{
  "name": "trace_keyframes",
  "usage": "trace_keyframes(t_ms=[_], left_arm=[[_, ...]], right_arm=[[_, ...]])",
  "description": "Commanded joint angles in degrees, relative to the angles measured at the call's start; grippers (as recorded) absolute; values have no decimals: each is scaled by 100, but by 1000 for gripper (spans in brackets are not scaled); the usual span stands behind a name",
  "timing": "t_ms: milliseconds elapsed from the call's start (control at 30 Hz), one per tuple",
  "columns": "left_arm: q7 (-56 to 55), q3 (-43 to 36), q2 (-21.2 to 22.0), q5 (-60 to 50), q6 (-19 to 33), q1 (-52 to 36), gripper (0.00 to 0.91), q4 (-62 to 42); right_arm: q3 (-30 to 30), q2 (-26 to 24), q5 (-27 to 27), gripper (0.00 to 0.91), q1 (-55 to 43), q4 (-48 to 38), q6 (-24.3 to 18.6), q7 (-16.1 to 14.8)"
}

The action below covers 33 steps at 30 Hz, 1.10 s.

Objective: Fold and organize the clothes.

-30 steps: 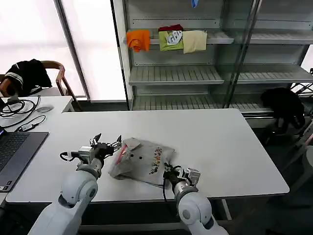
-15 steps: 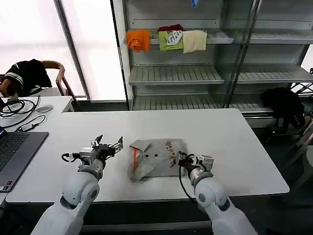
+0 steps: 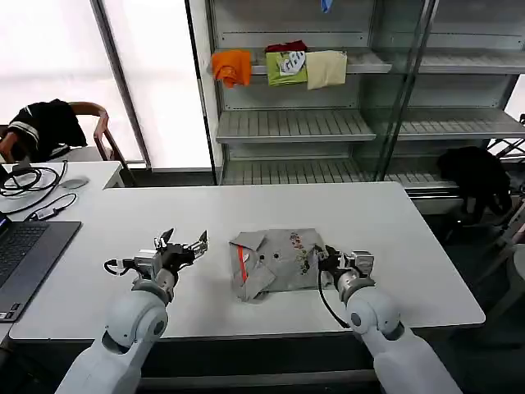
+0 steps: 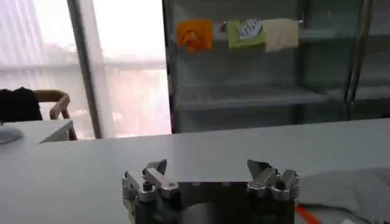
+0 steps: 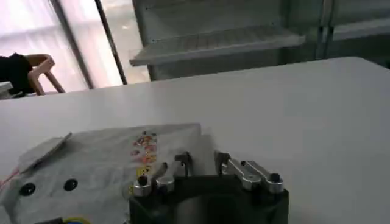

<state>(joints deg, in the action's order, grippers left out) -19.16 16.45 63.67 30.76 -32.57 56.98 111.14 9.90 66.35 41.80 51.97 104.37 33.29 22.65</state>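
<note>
Head view: the light grey shirt [image 3: 275, 264] lies folded into a rough rectangle, soft and creased, near the front middle of the smooth white table [image 3: 394, 238]; orange collar lining and dark buttons face up; the right gripper [image 3: 325, 261] pinches the shirt's right edge, fingers nearly together; the left gripper [image 3: 185, 245] hovers spread wide and empty, just left of the shirt; bare tabletop surrounds the shirt.

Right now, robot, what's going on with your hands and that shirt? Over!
Left gripper open, beside the shirt, apart. Right gripper at the grey shirt's edge, grip unclear. Shirt folded on white table. Nothing in the way.
</note>
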Motion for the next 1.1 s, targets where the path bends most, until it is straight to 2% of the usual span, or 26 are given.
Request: trace_keyframes(t_ms=[33, 67, 233, 433, 900, 1100], left_arm=[[-10, 59, 33, -3, 24, 19, 907, 22], [-32, 71, 46, 4, 41, 0, 907, 19], [-98, 260, 162, 78, 102, -33, 907, 61], [-83, 347, 296, 67, 129, 197, 907, 185], [-100, 409, 374, 61, 87, 322, 907, 348], [-104, 421, 405, 41, 92, 416, 907, 354]], right_arm=[[289, -140, -1021, 907, 312, 718, -10, -381], [312, -90, -1483, 907, 348, 830, -21, -495], [92, 18, -2286, 907, 400, 1129, -248, -727], [-105, 228, -2395, 907, 334, 1064, -238, -705], [-174, 227, -2403, 907, 405, 1124, -213, -735], [-290, 321, -2580, 907, 473, 878, -253, -889]])
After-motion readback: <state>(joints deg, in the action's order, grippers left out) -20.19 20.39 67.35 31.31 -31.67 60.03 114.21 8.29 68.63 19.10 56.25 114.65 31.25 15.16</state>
